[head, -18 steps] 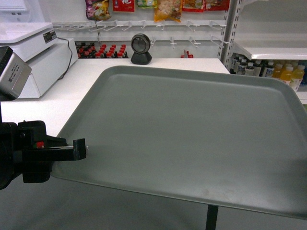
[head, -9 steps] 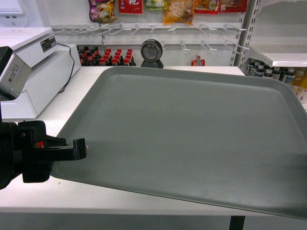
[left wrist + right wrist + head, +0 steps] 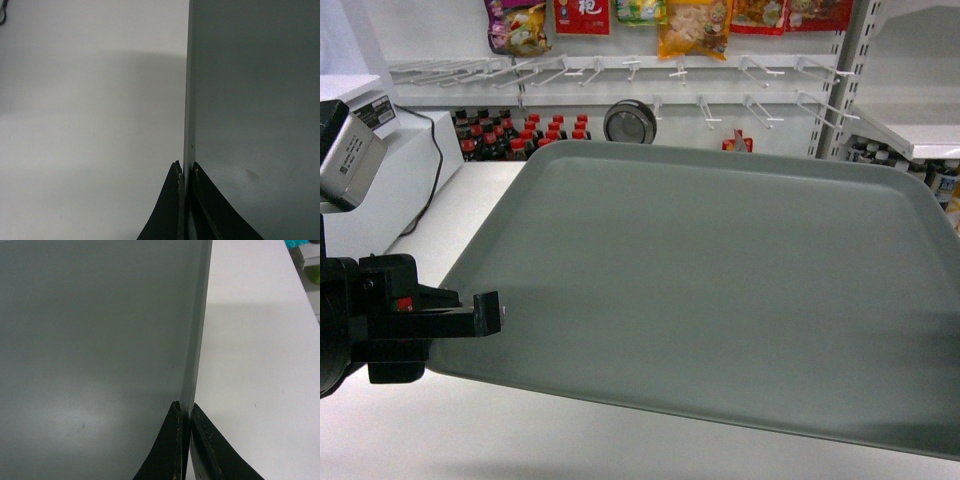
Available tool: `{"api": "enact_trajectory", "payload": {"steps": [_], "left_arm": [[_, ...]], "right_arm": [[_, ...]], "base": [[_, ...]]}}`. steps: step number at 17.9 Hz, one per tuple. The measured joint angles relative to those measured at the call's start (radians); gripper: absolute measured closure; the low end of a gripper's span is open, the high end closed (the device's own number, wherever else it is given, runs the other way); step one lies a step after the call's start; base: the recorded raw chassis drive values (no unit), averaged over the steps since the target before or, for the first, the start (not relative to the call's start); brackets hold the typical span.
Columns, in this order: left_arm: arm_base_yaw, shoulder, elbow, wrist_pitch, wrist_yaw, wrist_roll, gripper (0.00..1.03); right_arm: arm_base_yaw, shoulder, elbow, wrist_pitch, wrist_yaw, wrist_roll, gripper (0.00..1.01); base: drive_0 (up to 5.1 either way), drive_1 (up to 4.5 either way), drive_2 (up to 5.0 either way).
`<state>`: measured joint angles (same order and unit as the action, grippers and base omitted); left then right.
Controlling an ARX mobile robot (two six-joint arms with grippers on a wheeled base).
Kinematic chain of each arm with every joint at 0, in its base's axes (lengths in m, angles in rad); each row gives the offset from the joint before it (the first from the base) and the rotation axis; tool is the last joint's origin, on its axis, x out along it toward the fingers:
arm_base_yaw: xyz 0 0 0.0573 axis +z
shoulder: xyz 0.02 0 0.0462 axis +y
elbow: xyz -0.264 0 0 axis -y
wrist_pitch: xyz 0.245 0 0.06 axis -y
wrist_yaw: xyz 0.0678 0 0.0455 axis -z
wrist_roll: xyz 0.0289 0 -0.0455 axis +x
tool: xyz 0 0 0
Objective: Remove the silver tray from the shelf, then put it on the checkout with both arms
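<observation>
The broad white flat counter [image 3: 440, 225] lies below the large matte grey-green rectangular tray [image 3: 710, 290], which hangs above it, held by both side rims. The black left gripper [image 3: 184, 172] has its jaws closed narrow on the left rim. The black right gripper [image 3: 183, 410] pinches the right rim in the same way.

silver tray [image 3: 720, 290]: plain matte grey-green, no pattern. Desk [image 3: 450, 215]: plain white. Left pincer [image 3: 488, 312]: black with a red spot; grey box module [image 3: 345, 150] at 10 o'clock. Bottles [image 3: 520, 135] at 11: red caps.
</observation>
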<state>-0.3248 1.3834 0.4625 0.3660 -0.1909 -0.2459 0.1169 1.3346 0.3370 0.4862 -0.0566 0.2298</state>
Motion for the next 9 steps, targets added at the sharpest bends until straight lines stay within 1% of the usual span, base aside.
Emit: {"api": "enact_trajectory", "payload": {"steps": [3,9], "left_arm": [[0.0,0.0,0.0,0.001,0.0,0.0,1.0],[0.0,-0.002,0.001,0.0,-0.001,0.0,1.0]], "right_arm": [[0.0,-0.001,0.0,0.001,0.0,0.0,0.98],[0.0,-0.001,0.002,0.003,0.0,0.0,0.98]], "base": [[-0.1,4.24,-4.4],[0.0,0.0,0.0]]}}
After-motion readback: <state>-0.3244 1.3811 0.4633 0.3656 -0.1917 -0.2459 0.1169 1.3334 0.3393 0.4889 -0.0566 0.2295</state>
